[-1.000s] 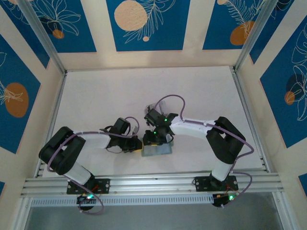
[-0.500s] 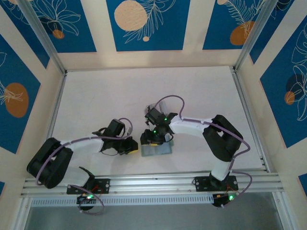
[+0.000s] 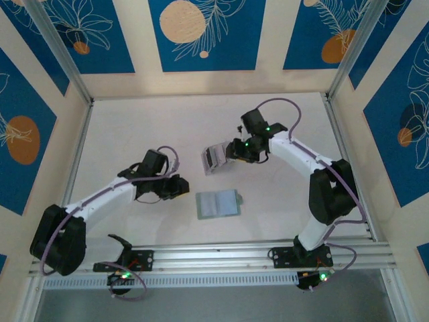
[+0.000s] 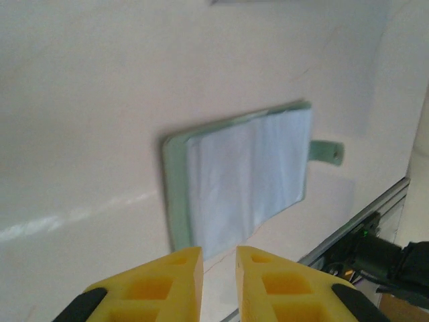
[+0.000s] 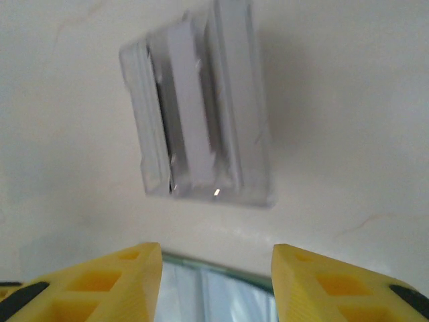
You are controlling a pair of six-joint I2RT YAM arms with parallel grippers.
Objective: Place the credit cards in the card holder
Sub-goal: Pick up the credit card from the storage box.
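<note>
Two claws inspected. Right gripper: jaws stand well apart. A pale strip shows low between them in the wrist view; whether it is something gripped cannot be told. At the gripper's 12 o'clock in that view, close ahead and untouched, lies the stack, clear-edged, with pale cards set side by side in it. From above, the stack sits just beside the gripper at its 9 o'clock. Left gripper: fingers barely parted, a narrow slit with nothing in it, hovering over bare table and touching nothing. At its 12 o'clock in the wrist view, and at 4 o'clock from above, lies the holder. It is flat and folded open, pale inner leaves upward, green cover showing along one edge, tab projecting at its 3 o'clock side as seen from above. The holder is near the stack, at the stack's 6 o'clock, and clear of it. Whether any card already sits in the leaves cannot be told. Assessment: the step in hand appears to be fetching a card from the stack with the right arm, the left arm rising away from the holder. The next move calls for the right jaws to close squarely on a single card without dragging its neighbours. The card then has to go toward 6 o'clock and enter a leaf edge-first, probably with the left claw pinning the cover down.
</note>
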